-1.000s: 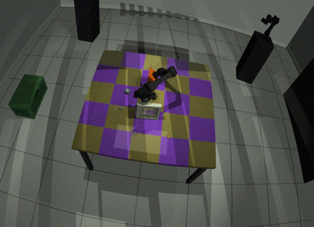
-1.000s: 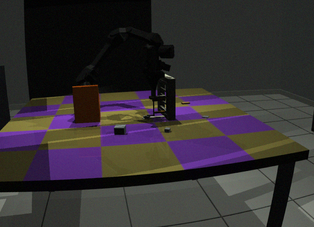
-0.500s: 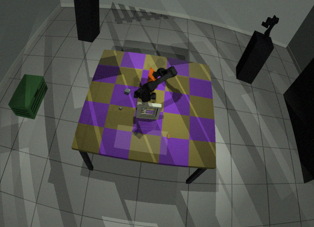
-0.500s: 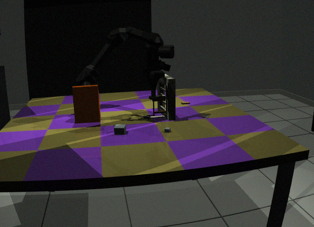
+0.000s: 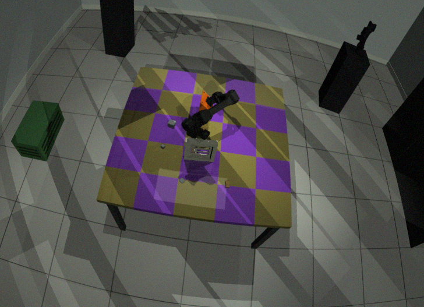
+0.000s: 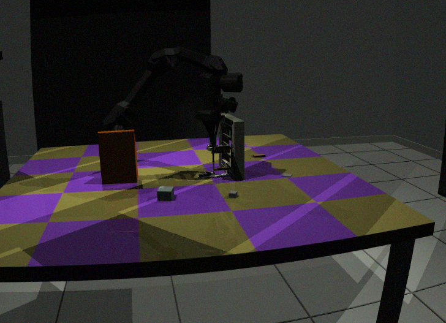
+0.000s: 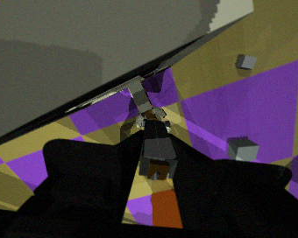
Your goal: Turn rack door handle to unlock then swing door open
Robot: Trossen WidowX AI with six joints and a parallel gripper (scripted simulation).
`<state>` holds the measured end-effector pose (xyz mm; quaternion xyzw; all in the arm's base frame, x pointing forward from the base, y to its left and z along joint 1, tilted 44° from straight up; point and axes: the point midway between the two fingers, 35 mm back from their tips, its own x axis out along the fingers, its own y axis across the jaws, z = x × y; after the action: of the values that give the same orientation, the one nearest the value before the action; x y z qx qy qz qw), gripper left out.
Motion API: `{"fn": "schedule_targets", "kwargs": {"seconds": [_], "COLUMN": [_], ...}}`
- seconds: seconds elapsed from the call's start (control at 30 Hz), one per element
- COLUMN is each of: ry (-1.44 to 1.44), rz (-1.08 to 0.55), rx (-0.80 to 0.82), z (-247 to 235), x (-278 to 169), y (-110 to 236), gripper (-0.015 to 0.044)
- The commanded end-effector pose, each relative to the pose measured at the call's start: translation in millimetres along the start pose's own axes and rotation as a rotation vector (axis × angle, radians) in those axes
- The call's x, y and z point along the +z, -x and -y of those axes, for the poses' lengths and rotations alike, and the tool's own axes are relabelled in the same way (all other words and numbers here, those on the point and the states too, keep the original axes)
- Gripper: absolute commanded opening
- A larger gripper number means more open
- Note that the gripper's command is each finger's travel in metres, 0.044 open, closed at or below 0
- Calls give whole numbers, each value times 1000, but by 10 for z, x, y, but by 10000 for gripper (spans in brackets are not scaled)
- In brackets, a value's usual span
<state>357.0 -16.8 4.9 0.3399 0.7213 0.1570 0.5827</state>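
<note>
The grey rack frame (image 5: pixel 200 141) (image 6: pixel 238 146) (image 7: pixel 78 22) stands upright on the checkered table. In the wrist view its top edge runs slantwise across the picture. The slatted door (image 6: pixel 225 135) appears closed in the frame. The upright handle (image 6: pixel 213 161) (image 7: pixel 159 150) stands out from the door on short arms. My gripper (image 6: pixel 212 143) (image 7: pixel 154 136) points down and is shut on the handle's upper part. In the wrist view the handle's block lies between the two black fingers. The fingers hide part of the handle, and its exact turn is hard to tell.
An orange box (image 5: pixel 204 100) (image 6: pixel 117 157) (image 7: pixel 166 210) stands near the arm's base. A grey cube (image 5: pixel 171 123) (image 6: pixel 165 193) (image 7: pixel 242 150) and a smaller cube (image 5: pixel 162 146) (image 6: pixel 233 194) (image 7: pixel 246 62) lie beside the rack. A flat grey piece (image 5: pixel 182 180) (image 6: pixel 287 175) and a brown block (image 5: pixel 227 184) (image 6: pixel 258 155) lie behind it.
</note>
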Motion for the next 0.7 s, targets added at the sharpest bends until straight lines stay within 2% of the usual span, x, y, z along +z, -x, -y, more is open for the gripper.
{"fn": "schedule_targets", "kwargs": {"seconds": [0.0, 0.67], "ry": [-199, -1185], "rz": [-7, -7], "rx": [1, -2], "z": [-1, -1], "x": [-16, -16], "y": [-24, -24], "gripper": [21, 21]}}
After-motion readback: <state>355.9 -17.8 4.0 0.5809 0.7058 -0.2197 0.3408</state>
